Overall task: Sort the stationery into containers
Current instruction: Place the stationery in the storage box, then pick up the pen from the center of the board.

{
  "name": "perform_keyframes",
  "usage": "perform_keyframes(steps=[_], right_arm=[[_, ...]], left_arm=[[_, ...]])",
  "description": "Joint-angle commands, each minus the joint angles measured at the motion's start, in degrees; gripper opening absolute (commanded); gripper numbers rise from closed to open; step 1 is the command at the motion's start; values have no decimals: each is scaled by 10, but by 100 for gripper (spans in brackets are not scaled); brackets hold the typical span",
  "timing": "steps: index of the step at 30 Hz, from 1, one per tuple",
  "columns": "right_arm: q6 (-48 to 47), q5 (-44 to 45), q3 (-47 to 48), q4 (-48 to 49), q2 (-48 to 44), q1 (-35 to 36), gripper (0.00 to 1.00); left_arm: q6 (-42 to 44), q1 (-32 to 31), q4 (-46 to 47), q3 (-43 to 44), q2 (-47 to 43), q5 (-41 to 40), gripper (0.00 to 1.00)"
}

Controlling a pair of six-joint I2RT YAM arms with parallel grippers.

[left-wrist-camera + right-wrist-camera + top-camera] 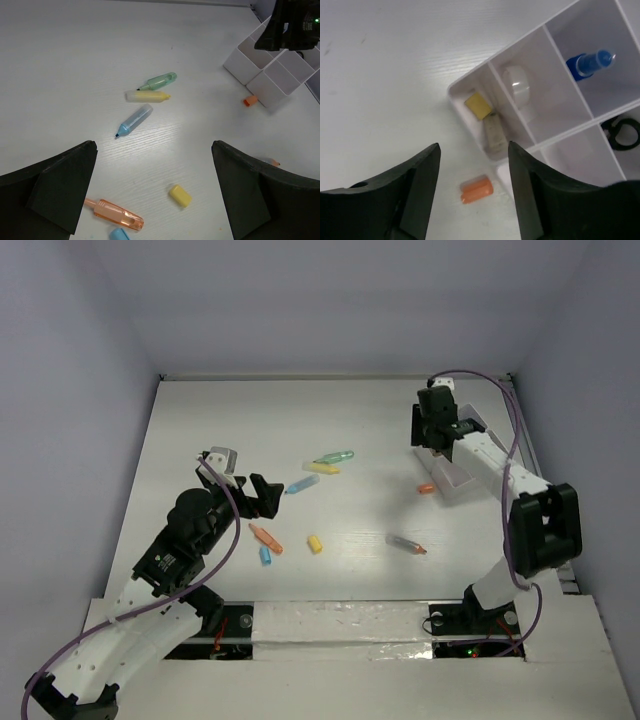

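My right gripper (435, 440) is open and hovers at the near-left corner of the clear-white divided tray (520, 42). An orange cap (476, 190) lies on the table between its jaws, just outside the tray. The tray holds a yellow piece (479, 105), a grey piece (494, 132), a clear tape ring (516, 86) and a blue-capped bottle (587, 64). My left gripper (155, 192) is open and empty over a yellow cap (180, 195), an orange highlighter (117, 215) and a blue cap (119, 234). Blue (134, 120), yellow (146, 95) and green (159, 80) highlighters lie farther out.
A grey pen with an orange tip (405, 543) lies on the table right of centre. A black ring-shaped thing (620, 134) sits in another tray compartment. The right arm covers most of the tray (452, 478) in the top view. Blue-grey walls enclose the table.
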Motion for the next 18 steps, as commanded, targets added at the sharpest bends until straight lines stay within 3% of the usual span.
perform_keyframes(steps=[1,3,4,7,10,11,15,16,18], right_arm=[[30,-60,-51,-34,-90,48,59],[58,-102,-96,-37,-141,70,48],[70,-114,-119,-42,-159,91,36],[128,-157,-199,-66,-230,128,22],[195,-215,-273,-78,-306,153,22],[230,-226,-288,-84,-322,172,24],[299,-269,-332,-105,-372,207,59],[307,-263,-333,-120,-377,213,80],[321,-265,-337,-122,-375,218,97]], left_arm=[[4,8,25,11,4,5,99],[4,8,25,11,4,5,99],[4,8,24,12,3,5,99],[4,8,26,11,1,8,99],[4,8,27,11,0,13,99],[4,8,28,11,-2,13,99],[4,8,28,11,-8,14,99],[4,8,28,11,-9,14,99],[4,8,27,11,-13,15,99]])
